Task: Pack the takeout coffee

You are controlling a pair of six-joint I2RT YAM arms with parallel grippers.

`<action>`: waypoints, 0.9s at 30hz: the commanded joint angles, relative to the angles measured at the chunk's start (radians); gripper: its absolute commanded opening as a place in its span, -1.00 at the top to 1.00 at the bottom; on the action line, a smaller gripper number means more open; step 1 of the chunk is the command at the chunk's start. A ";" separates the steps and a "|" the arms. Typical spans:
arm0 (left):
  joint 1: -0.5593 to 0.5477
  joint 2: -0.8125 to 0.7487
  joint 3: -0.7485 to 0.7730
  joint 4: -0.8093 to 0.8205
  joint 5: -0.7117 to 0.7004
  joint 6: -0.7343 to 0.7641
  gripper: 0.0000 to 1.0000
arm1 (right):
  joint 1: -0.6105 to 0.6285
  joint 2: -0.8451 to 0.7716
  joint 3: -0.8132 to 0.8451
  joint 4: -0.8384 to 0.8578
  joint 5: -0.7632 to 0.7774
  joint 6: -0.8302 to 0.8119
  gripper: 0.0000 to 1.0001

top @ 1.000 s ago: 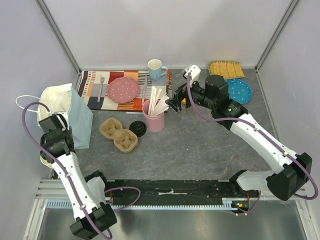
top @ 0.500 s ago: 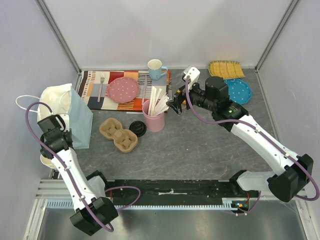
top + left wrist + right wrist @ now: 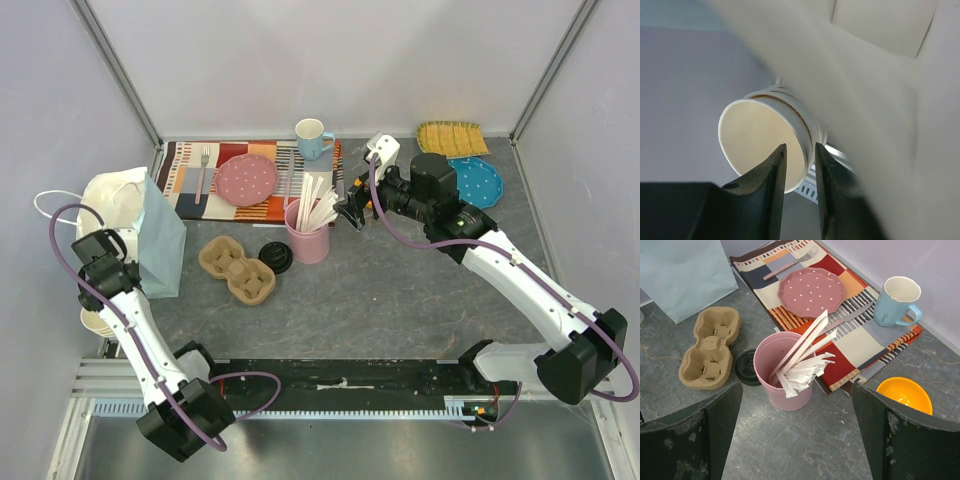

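Paper cup (image 3: pixel 757 142) stands upright, so the left gripper (image 3: pixel 800 152), jaws narrowly apart astride its rim, should pinch squarely; the right gripper (image 3: pixel 796 390) gapes wide.

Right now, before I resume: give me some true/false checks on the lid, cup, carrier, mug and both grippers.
1. The black lid is on the paper cup. False: the lid lies on the table beside the pink cup, and the paper cup is over by the left gripper.
2. The right gripper is open and holds nothing. True.
3. The cardboard carrier holds no cup. True.
4. The blue mug stands on bare table. False: it stands on a corner of the placemat.
5. The left gripper's fingers stand on either side of the paper cup's rim. True.
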 commanded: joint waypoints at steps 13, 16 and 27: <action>0.071 0.043 0.016 -0.010 0.042 0.079 0.37 | 0.007 -0.012 0.021 0.004 0.014 -0.016 -0.96; 0.083 0.049 0.019 -0.025 0.054 0.085 0.47 | 0.007 -0.008 0.026 0.003 0.012 -0.016 -0.96; 0.085 0.075 0.112 -0.146 0.120 0.079 0.96 | 0.011 0.005 0.038 0.003 0.006 -0.016 -0.96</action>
